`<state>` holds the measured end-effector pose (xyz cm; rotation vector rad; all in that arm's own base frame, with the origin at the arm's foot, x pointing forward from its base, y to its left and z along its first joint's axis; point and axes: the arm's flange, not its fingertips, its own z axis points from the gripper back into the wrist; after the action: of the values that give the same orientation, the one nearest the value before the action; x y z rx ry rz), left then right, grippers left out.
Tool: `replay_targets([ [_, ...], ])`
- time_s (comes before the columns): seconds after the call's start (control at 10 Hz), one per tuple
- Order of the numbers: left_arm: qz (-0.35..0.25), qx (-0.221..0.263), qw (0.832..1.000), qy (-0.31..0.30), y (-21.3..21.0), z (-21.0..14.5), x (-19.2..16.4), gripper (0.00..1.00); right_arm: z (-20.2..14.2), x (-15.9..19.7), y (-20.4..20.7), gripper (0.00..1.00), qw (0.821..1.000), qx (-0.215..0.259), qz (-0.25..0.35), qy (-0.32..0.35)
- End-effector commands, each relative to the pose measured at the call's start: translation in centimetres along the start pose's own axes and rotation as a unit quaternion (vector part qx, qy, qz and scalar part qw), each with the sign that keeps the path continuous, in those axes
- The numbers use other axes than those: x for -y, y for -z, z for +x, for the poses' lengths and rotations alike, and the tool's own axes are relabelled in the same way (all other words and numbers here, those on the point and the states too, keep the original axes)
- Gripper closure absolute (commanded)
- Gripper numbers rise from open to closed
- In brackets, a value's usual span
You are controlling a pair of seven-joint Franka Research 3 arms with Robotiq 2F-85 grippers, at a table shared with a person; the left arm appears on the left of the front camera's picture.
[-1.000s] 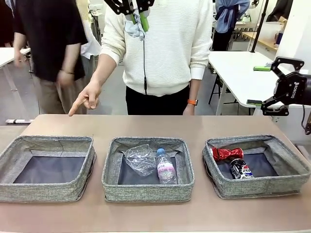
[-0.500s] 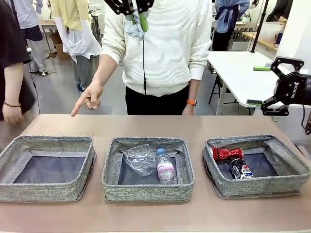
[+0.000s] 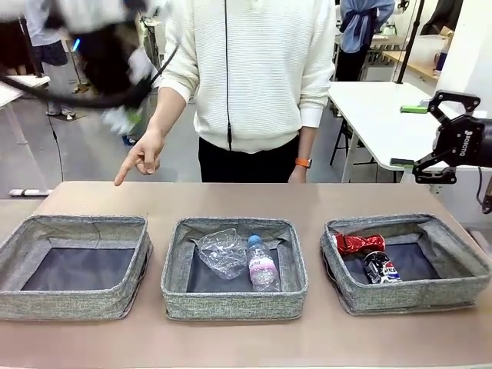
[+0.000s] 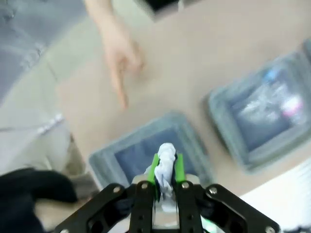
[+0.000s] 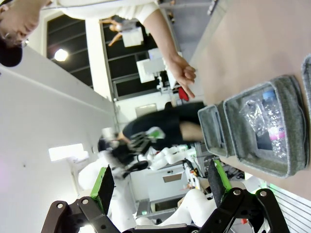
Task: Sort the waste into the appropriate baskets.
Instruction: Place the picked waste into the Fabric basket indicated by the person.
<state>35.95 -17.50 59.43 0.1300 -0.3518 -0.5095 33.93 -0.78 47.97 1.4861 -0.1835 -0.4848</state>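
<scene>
Left gripper (image 4: 165, 167) clamped on a small white paper wad (image 4: 166, 156), high above the left basket (image 3: 77, 266). Right gripper (image 5: 159, 187) spread wide, holding nothing, off to the table's right side. Middle basket (image 3: 234, 300) containing a clear thin plastic container (image 3: 222, 251) beside a clear bottle (image 3: 261, 264). Right basket (image 3: 407, 295) holding a red can (image 3: 359, 243) touching a Pepsi can (image 3: 380, 267). Person's hand (image 3: 141, 156) pointing down beyond the left basket.

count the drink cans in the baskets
2, both in the right basket: the red bow-shaped can at its back left, the dark blue Pepsi can just in front of it. None seems hidden.
</scene>
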Motion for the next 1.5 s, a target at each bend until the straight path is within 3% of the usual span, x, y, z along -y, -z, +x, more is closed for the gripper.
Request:
replay_targets([
  [0.0,0.007,-0.052,0.999,0.010,4.4,-6.4,-0.9,0.88,-0.3,-0.2,-0.3,0.00,1.000,-0.004,-0.002,0.009],
  [0.2,-0.050,-0.103,0.993,0.017,9.2,-7.8,-1.4,0.88,-0.3,-0.2,-0.3,0.00,1.000,-0.004,-0.002,0.009],
  [0.5,-0.080,-0.079,0.994,-0.016,10.2,-7.6,-1.5,0.88,-0.3,-0.2,-0.3,0.00,1.000,-0.004,-0.002,0.009],
  [0.8,-0.095,-0.095,0.991,-0.022,11.5,-7.7,-1.7,0.88,-0.3,-0.2,-0.3,0.00,1.000,-0.004,-0.002,0.009],
  [1.1,-0.160,-0.079,0.983,-0.033,11.9,-7.5,-2.5,0.00,-0.3,-0.2,-0.3,0.00,1.000,-0.004,-0.002,0.009],
  [1.3,-0.176,-0.078,0.981,-0.031,12.1,-7.4,-2.8,0.00,-0.3,-0.2,-0.3,0.00,1.000,-0.004,-0.002,0.009],
  [1.4,-0.180,-0.077,0.980,-0.029,12.1,-7.3,-2.8,0.06,-0.3,-0.2,-0.3,0.00,1.000,-0.004,-0.002,0.009],
])
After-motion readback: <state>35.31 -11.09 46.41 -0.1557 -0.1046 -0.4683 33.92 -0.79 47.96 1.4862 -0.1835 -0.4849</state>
